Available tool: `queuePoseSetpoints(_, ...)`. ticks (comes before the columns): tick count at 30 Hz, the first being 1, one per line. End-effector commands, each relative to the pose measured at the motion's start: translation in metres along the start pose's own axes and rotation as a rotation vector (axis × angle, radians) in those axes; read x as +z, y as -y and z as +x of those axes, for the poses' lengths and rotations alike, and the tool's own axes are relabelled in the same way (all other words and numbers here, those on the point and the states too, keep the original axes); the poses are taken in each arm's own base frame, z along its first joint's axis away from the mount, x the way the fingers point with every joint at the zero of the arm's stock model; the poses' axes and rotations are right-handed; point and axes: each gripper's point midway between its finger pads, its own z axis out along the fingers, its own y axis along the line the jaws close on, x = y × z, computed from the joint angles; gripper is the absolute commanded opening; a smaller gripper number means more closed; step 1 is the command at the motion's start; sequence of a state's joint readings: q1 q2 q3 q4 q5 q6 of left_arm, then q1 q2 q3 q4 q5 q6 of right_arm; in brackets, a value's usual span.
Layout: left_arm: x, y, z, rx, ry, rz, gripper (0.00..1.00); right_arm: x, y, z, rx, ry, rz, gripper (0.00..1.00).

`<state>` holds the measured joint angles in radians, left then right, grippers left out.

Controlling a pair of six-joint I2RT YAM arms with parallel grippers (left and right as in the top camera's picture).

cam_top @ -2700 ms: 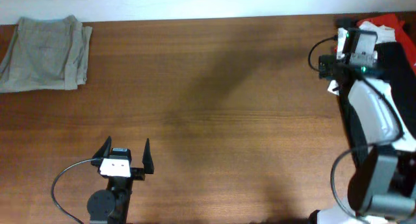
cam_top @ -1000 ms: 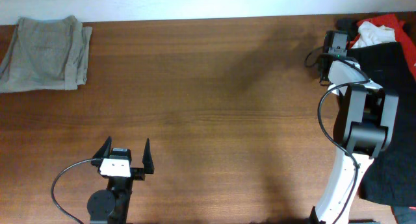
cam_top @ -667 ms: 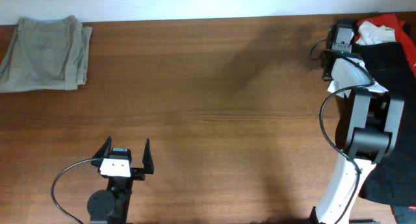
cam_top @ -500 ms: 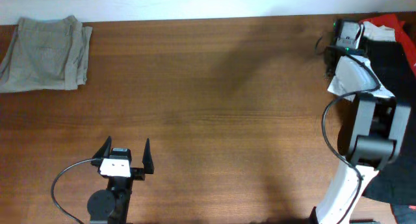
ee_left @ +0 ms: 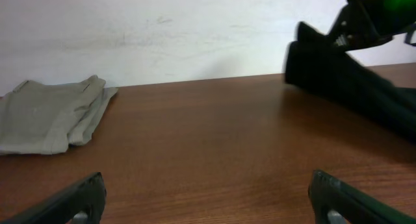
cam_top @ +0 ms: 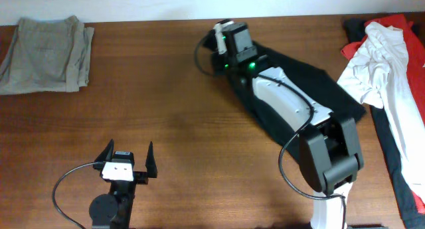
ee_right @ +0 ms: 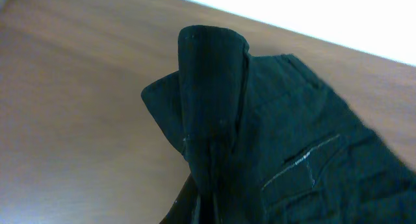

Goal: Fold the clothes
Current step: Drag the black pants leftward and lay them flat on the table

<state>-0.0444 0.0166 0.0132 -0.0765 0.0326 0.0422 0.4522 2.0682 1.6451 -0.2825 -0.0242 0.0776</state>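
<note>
Since half a second ago the right arm has swung from the far right corner to the far middle of the table (cam_top: 199,123), and the black shorts (cam_top: 302,89) have come with it, out of the pile at the right. They now hang from the right gripper, stretched on a slant above the wood from the far centre toward the right, partly under the arm. The white garment (cam_top: 382,70), uncovered now, sprawls crumpled along the right edge, with the red garment (cam_top: 398,23) showing behind it in the far right corner. The folded khaki-grey garment (cam_top: 46,53) rests flat in the far left corner, well apart from the rest.

The right gripper (cam_top: 229,43) sits over the far left end of the shorts; its wrist view shows a ridge of black cloth (ee_right: 214,113) pinched up and raised off the wood, so it is grasping the shorts. The left gripper (cam_top: 130,148) rests near the front left over bare wood, its fingers (ee_left: 81,197) spread wide and holding nothing.
</note>
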Motion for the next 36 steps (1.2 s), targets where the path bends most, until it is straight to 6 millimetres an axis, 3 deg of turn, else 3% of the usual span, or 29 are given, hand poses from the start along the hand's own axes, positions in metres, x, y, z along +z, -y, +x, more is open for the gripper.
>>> queuePoseSetpoints(1,0.0,-0.001,0.002,0.011,-0.003,-0.005,0.99,-0.02,-0.061,-0.019,0.065,0.03,-0.211,0.04)
queuePoseSetpoints(9,0.0,-0.001,0.002,0.011,-0.003,-0.005,0.99,-0.007,-0.145,0.027,0.052,-0.095,-0.386,0.04)
queuePoseSetpoints(12,0.0,-0.001,0.002,0.011,-0.003,-0.005,0.99,-0.022,-0.195,0.038,0.005,-0.121,-0.516,0.04)
queuePoseSetpoints(14,0.0,-0.001,0.002,0.011,-0.003,-0.005,0.99,-0.035,-0.242,0.056,-0.054,-0.143,-0.572,0.05)
queuePoseSetpoints(15,0.0,-0.001,0.002,0.011,-0.003,-0.005,0.99,-0.037,-0.249,0.058,-0.068,-0.14,-0.563,0.22)
queuePoseSetpoints(16,0.0,-0.001,0.002,0.011,-0.003,-0.005,0.99,-0.031,-0.242,0.058,-0.077,-0.122,-0.479,0.66)
queuePoseSetpoints(18,0.0,-0.001,0.002,0.011,-0.003,-0.005,0.99,-0.027,-0.226,0.052,-0.062,-0.115,-0.436,0.75)
queuePoseSetpoints(20,0.0,-0.001,0.002,0.011,-0.003,-0.005,0.99,-0.025,-0.175,0.028,0.001,-0.088,-0.366,0.79)
queuePoseSetpoints(21,0.0,-0.001,0.002,0.011,-0.003,-0.005,0.99,-0.026,-0.139,0.017,0.043,-0.083,-0.316,0.79)
queuePoseSetpoints(22,0.0,-0.001,0.002,0.011,-0.003,-0.005,0.99,-0.03,-0.072,0.005,0.124,-0.084,-0.224,0.86)
queuePoseSetpoints(23,0.0,-0.001,0.002,0.011,-0.003,-0.005,0.99,-0.034,-0.023,0.007,0.187,-0.109,-0.158,0.95)
queuePoseSetpoints(25,0.0,-0.001,0.002,0.011,-0.003,-0.005,0.99,-0.049,0.06,0.045,0.332,-0.264,-0.041,0.99)
queuePoseSetpoints(26,0.0,-0.001,0.002,0.011,-0.003,-0.005,0.99,-0.059,0.083,0.07,0.392,-0.358,0.003,0.99)
queuePoseSetpoints(27,0.0,-0.001,0.002,0.011,-0.003,-0.005,0.99,-0.075,0.116,0.1,0.46,-0.463,0.087,0.9)
queuePoseSetpoints(29,0.0,-0.001,0.002,0.011,-0.003,-0.005,0.99,-0.105,0.168,0.138,0.594,-0.576,0.285,0.99)
queuePoseSetpoints(31,0.0,-0.001,0.002,0.011,-0.003,-0.005,0.99,-0.122,0.195,0.167,0.684,-0.65,0.349,1.0)
queuePoseSetpoints(36,0.0,-0.001,0.002,0.011,-0.003,-0.005,0.99,-0.108,0.195,0.22,0.687,-0.703,0.348,0.95)
